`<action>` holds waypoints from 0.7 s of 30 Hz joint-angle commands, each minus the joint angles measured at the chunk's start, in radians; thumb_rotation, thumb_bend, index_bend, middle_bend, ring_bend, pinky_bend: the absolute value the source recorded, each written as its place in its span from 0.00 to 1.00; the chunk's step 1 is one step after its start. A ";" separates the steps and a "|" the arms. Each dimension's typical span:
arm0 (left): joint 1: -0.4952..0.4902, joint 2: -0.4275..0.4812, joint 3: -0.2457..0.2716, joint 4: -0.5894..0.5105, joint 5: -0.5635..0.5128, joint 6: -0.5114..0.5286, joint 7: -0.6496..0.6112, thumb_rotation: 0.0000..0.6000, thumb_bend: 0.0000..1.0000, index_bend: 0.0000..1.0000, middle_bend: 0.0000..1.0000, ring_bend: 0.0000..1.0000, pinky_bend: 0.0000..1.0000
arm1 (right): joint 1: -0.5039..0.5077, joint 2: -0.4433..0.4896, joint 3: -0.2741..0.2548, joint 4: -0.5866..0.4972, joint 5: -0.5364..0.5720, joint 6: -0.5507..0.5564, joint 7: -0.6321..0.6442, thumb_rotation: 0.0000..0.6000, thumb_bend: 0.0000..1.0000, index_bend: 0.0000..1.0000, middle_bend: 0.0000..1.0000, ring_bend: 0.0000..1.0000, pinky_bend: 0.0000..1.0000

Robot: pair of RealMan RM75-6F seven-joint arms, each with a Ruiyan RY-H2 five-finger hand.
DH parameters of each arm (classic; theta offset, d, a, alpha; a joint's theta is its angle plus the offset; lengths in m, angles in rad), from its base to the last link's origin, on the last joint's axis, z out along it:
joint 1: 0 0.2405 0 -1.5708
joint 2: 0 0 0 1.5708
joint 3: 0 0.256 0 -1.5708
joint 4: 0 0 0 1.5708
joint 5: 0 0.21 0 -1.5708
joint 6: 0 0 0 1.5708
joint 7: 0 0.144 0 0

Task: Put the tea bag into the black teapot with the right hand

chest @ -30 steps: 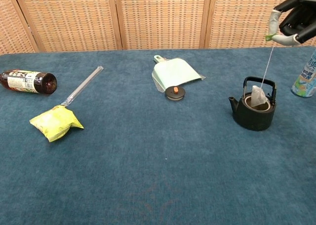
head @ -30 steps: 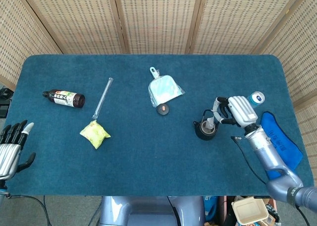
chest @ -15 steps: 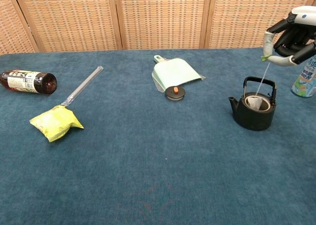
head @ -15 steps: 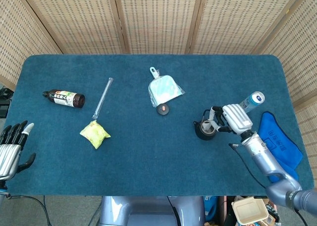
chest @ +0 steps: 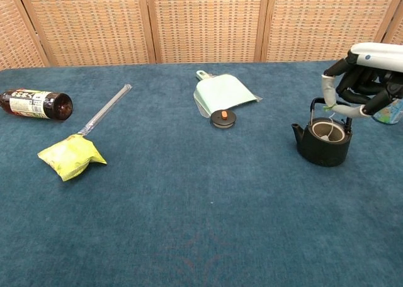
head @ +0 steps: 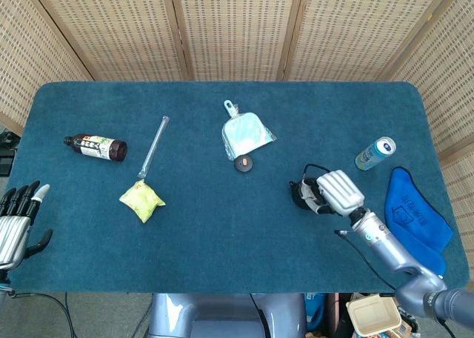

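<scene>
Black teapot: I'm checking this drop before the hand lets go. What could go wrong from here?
The right hand hangs low over the black teapot, beside its raised handle; pulling away might catch it and tip the pot. The tea bag sits inside, but its string seems pinched, so lifting could drag it out.

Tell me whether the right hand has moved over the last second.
Yes. The right hand has come down toward the black teapot, lowering the tea bag inside.

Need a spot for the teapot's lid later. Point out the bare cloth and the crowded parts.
Bare: the near middle, between the yellow packet and the black teapot. Crowded: around the teapot, where the right hand hovers, with a can and blue cloth beside.
</scene>
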 commanded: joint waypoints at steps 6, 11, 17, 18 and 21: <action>0.002 -0.001 -0.001 0.007 -0.007 -0.002 -0.004 1.00 0.38 0.00 0.00 0.00 0.00 | 0.010 -0.038 -0.032 0.019 -0.042 -0.006 -0.071 0.92 0.70 0.51 0.92 0.97 1.00; 0.004 0.000 -0.004 0.015 -0.014 0.002 -0.010 1.00 0.38 0.00 0.00 0.00 0.00 | 0.023 -0.061 -0.054 0.033 -0.071 -0.020 -0.160 0.61 0.70 0.42 0.90 0.97 1.00; 0.005 0.000 -0.005 0.019 -0.014 0.002 -0.014 1.00 0.38 0.00 0.00 0.00 0.00 | 0.025 -0.057 -0.060 0.016 -0.068 -0.029 -0.216 0.47 0.70 0.39 0.90 0.97 1.00; 0.005 0.000 -0.005 0.020 -0.014 0.002 -0.014 1.00 0.38 0.00 0.00 0.00 0.00 | 0.026 -0.055 -0.062 0.013 -0.069 -0.030 -0.223 0.45 0.70 0.39 0.90 0.97 1.00; 0.005 0.000 -0.005 0.020 -0.014 0.002 -0.015 1.00 0.38 0.00 0.00 0.00 0.00 | 0.026 -0.048 -0.065 0.004 -0.070 -0.031 -0.240 0.40 0.70 0.39 0.90 0.97 1.00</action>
